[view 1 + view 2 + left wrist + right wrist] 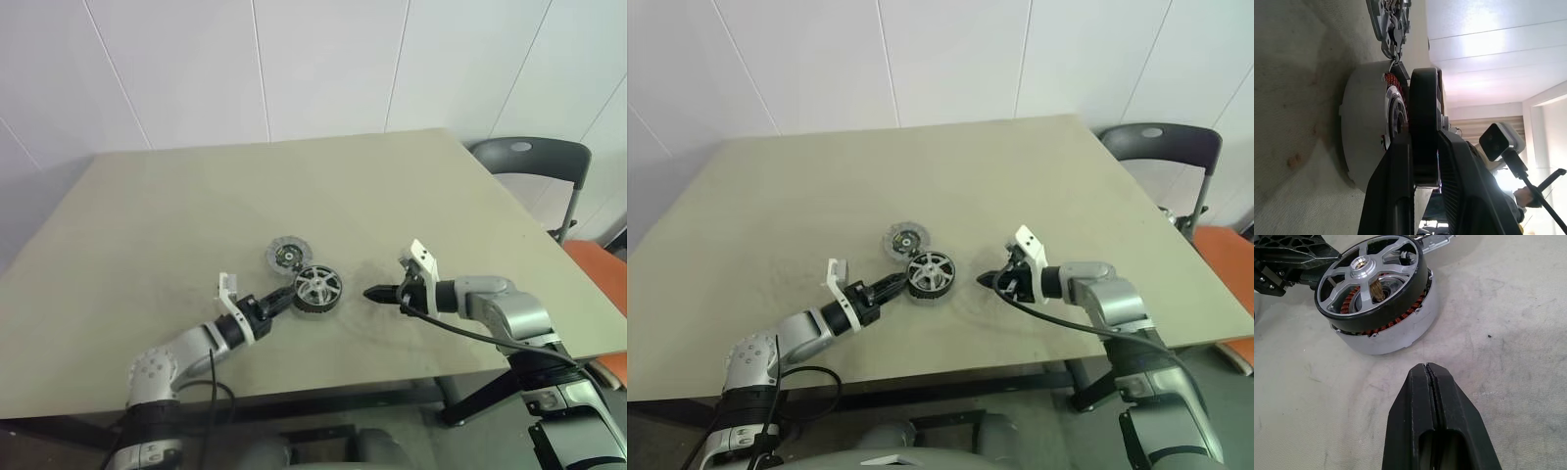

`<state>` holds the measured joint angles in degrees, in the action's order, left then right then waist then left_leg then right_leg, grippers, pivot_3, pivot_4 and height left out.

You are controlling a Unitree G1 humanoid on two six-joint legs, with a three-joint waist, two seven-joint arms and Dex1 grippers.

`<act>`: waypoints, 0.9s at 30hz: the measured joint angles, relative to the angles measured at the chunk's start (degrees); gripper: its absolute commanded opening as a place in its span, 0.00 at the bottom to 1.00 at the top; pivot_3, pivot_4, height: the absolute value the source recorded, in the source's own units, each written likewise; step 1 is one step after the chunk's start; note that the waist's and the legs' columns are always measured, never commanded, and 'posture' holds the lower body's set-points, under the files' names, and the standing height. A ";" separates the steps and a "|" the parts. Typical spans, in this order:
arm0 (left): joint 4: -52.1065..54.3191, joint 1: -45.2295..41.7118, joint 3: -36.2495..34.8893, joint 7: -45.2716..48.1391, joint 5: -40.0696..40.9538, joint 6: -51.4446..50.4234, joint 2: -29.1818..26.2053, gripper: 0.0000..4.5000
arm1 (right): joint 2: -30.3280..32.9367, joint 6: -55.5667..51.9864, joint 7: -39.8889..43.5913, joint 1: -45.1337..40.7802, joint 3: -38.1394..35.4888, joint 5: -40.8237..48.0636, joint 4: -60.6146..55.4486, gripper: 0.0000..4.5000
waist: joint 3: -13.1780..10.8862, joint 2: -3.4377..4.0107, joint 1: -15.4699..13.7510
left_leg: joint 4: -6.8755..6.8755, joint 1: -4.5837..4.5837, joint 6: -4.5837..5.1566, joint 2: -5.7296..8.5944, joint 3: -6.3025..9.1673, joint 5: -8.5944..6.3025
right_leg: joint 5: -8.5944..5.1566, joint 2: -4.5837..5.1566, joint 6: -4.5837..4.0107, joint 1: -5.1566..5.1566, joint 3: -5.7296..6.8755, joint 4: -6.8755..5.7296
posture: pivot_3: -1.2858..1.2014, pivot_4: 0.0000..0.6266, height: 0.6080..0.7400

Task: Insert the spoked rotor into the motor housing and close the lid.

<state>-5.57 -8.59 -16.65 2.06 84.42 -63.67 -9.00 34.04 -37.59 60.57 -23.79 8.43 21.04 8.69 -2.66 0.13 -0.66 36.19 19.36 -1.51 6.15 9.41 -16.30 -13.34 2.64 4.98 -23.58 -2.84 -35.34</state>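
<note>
The spoked rotor (1369, 276), a shiny silvery wheel inside a black ring, sits tilted on top of the motor housing (1400, 335). The housing is a pale silver body with copper windings showing under the rotor. My left gripper (287, 299) is shut on the rotor's black rim from the left, one finger (1396, 161) on each side of it. The lid (287, 255), a flat grey ribbed disc with a dark centre, lies on the table just behind the housing. A short way right of the housing, my right gripper (370, 293) is shut and empty, its tip pointing at the housing.
Everything rests on a beige table (196, 196), and its front edge runs under both arms. A grey chair (534, 162) stands past the table's right corner, with an orange seat (600, 269) beside it.
</note>
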 measured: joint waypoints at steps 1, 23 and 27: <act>0.02 0.02 0.00 -0.20 0.08 0.00 0.00 0.09 | -0.02 0.14 0.00 0.00 0.00 0.00 0.00 0.00 | 0.00 0.00 0.00 | 0.00 0.00 0.00 0.00 0.00 0.00 | 0.00 0.00 0.00 0.00 0.00 0.00 | 0.52 0.00 1.00; 1.64 1.14 -0.04 -3.82 2.37 1.12 0.19 0.09 | -0.32 0.50 -0.09 -0.06 0.00 -0.04 0.02 0.00 | 0.00 0.00 0.00 | 0.01 0.00 0.00 0.00 0.00 0.00 | 0.03 -0.01 -0.05 0.00 0.00 -0.01 | 0.52 0.00 1.00; 1.65 1.20 -0.04 -3.85 2.44 1.54 0.19 0.09 | -0.32 0.50 -0.18 -0.06 0.00 -0.04 0.02 0.00 | 0.00 0.00 0.00 | 0.01 0.00 0.00 0.00 0.00 0.00 | 0.03 -0.01 -0.05 0.00 0.00 -0.01 | 0.52 0.00 1.00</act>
<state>-3.92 -7.39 -16.69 -1.80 86.86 -62.13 -8.81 33.71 -37.09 60.39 -23.85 8.43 20.99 8.72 -2.66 0.12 -0.66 36.20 19.35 -1.51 6.15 9.41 -16.30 -13.32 2.63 4.93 -23.58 -2.84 -35.35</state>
